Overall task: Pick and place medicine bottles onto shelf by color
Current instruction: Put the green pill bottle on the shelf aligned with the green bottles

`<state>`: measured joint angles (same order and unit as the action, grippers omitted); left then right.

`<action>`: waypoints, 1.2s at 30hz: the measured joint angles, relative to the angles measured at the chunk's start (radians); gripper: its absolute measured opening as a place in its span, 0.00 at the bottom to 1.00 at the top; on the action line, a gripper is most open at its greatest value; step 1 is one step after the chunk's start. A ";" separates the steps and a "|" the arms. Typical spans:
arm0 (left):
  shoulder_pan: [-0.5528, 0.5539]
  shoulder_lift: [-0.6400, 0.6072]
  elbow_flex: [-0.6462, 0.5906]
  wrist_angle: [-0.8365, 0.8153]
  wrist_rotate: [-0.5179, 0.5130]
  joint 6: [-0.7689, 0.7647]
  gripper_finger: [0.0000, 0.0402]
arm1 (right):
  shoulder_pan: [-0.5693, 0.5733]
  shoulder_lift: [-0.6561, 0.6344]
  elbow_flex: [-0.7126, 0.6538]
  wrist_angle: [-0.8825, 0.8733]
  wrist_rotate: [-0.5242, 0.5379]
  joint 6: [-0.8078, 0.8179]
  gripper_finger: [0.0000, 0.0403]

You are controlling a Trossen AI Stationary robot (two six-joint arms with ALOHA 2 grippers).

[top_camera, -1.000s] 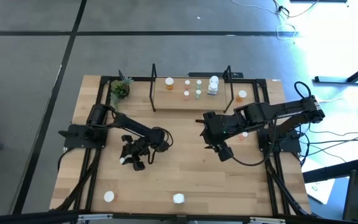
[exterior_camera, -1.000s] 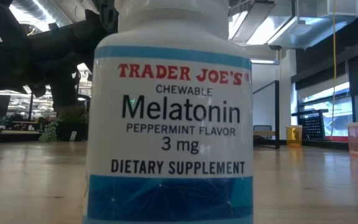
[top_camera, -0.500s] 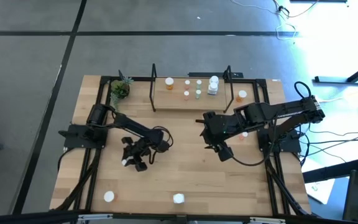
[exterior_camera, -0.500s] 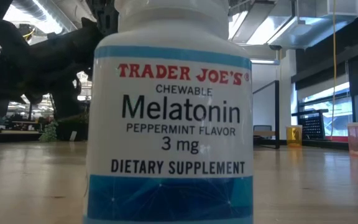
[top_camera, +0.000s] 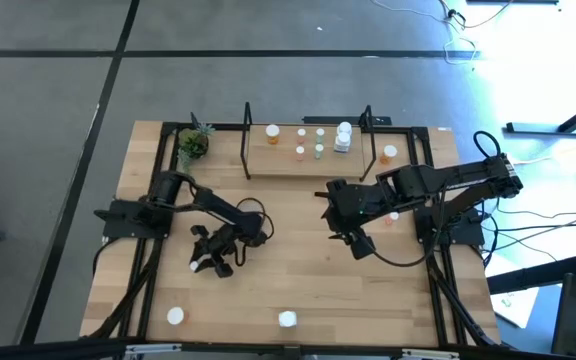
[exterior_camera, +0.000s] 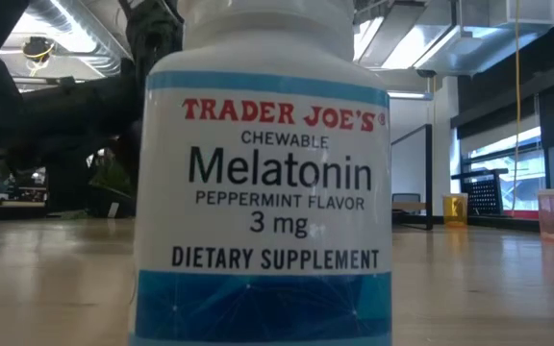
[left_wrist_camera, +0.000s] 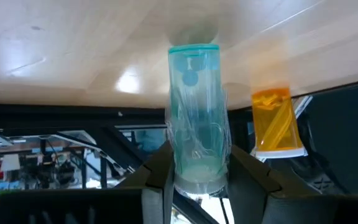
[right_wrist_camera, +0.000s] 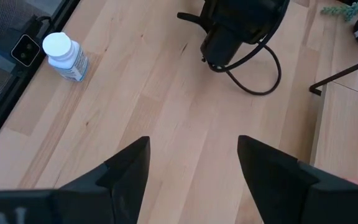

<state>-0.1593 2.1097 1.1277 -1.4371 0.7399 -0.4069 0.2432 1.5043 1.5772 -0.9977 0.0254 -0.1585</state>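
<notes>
**Left gripper holds a pale green bottle; right gripper waits with fingers apart**

The left gripper is over the left half of the wooden table, and it is closed around a small pale green bottle. In the left wrist view the two dark fingers press the bottle near its white cap, one on each side, and the clear greenish body stands out beyond the fingertips. Just beside this bottle, a little farther out from the gripper, there is an orange bottle in the same view. I cannot tell from this picture where on the table it stands.

The right gripper is over the middle of the table, well apart from the left one. Its fingers are spread wide and nothing is between them; under them there is only bare wood. Ahead of it, the right wrist view shows a white bottle with a white cap standing upright near the table edge.

The shelf lies at the far edge of the table, beyond both grippers. On its board stand several small bottles, among them an orange bottle on the board, pink ones beside it, and a larger white one. A small potted plant is beside the left end of the shelf.

In the low view a big white Melatonin bottle stands very near to the camera and hides most of the table.
</notes>
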 joint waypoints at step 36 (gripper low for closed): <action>0.018 0.011 0.001 -0.033 0.015 0.025 0.24 | 0.000 0.000 0.000 0.002 0.000 0.000 0.61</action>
<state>-0.1416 2.1209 1.1290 -1.4699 0.7547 -0.3820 0.2433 1.5043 1.5772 -0.9958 0.0250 -0.1581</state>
